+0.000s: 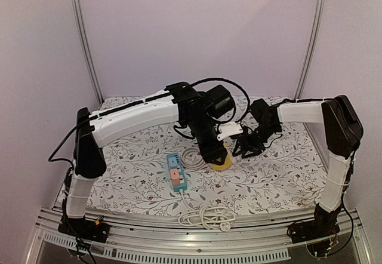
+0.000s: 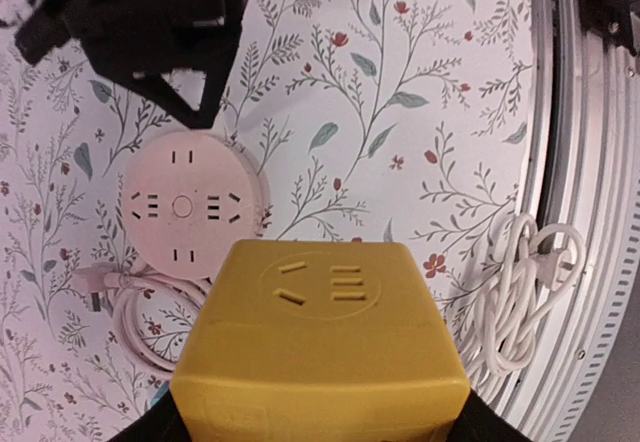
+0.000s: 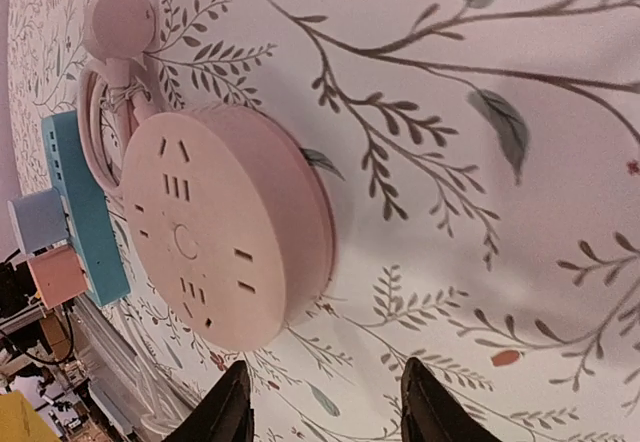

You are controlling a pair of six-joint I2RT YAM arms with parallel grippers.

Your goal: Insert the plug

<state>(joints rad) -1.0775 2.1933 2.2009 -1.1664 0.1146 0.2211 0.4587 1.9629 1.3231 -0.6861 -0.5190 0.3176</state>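
Note:
My left gripper [image 1: 216, 154] is shut on a yellow cube adapter [image 2: 320, 332], held above the cloth with one socket face toward the camera; its fingertips are hidden behind the cube. A round pink socket hub [image 2: 190, 202] lies flat just beyond the cube and also shows in the right wrist view [image 3: 220, 227]. My right gripper [image 3: 325, 412] is open and empty, its fingers [image 3: 228, 414] just off the hub's rim. From the left wrist it shows as a black shape [image 2: 150, 32] at the hub's far side. In the top view the hub is hidden under the left arm.
A blue power strip [image 1: 176, 171] with a grey and a pink adapter plugged in lies left of the hub. The hub's coiled cable and plug [image 3: 120, 22] lie beside it. A white cable bundle [image 1: 206, 216] lies at the table's near edge by the metal rail [image 2: 590, 212].

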